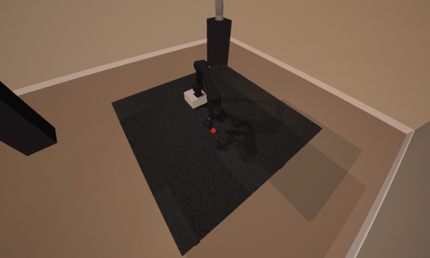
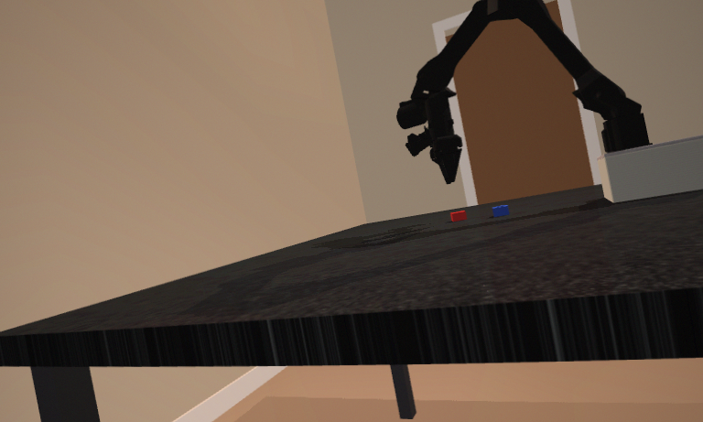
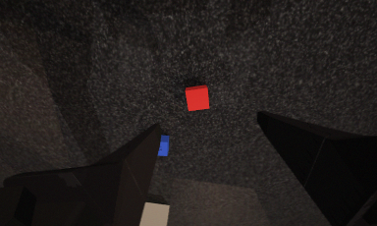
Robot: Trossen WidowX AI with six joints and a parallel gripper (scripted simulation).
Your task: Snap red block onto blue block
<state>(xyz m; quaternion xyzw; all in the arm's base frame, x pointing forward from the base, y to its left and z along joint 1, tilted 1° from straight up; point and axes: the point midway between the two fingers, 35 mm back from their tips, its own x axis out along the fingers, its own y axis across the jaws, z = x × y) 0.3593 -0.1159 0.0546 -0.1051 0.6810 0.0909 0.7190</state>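
The red block [image 1: 213, 131] [image 2: 458, 216] [image 3: 197, 98] sits on the dark table top, apart from the blue block. The blue block [image 1: 209, 118] [image 2: 500, 211] [image 3: 164, 145] stands on the table nearer the arm's base. It is partly hidden by the arm in the top view and by the left finger in the wrist view. My gripper [image 2: 449, 181] [image 3: 207, 121] is wide open and empty, pointing down above the table. In the wrist view the red block shows just ahead of the fingertips, between their two lines.
The arm's base stands on a white box [image 1: 200, 102] [image 2: 655, 171] [image 3: 155, 215], on the side of the blue block away from the red one. The dark table top [image 1: 177, 166] [image 2: 415, 272] bears both blocks. A dark pillar [image 1: 218, 41] stands behind the table's far corner.
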